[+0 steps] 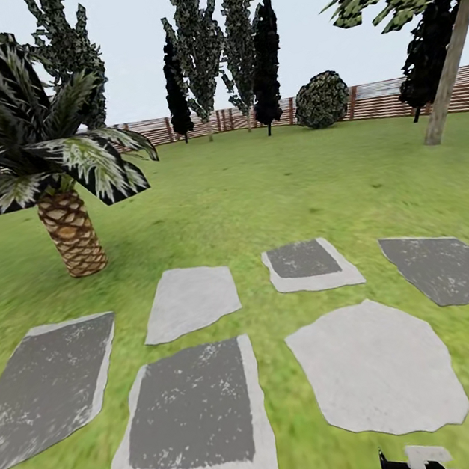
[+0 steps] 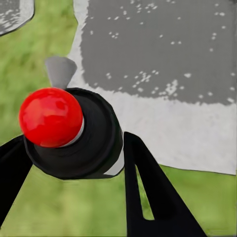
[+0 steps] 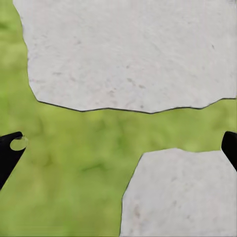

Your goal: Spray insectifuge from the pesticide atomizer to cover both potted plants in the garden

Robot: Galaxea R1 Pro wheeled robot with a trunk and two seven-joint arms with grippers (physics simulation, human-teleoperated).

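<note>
The garden (image 1: 257,185) is a green lawn with flat stepping stones (image 1: 377,371), some pale and smooth, some dark grey and speckled. A stubby palm (image 1: 71,230) with a scaly trunk stands off to the left; a brown slat fence (image 1: 394,95) runs behind. Between the left jaws (image 2: 74,148), clamped together on it, sits a round black object with a glossy red ball (image 2: 51,117). The right jaws (image 3: 118,143) stand wide apart over grass between pale stones.

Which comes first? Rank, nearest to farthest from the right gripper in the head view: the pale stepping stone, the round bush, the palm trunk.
1. Pale stepping stone, just ahead of the right gripper.
2. Palm trunk, ahead on the left.
3. Round bush, far back by the fence.
</note>
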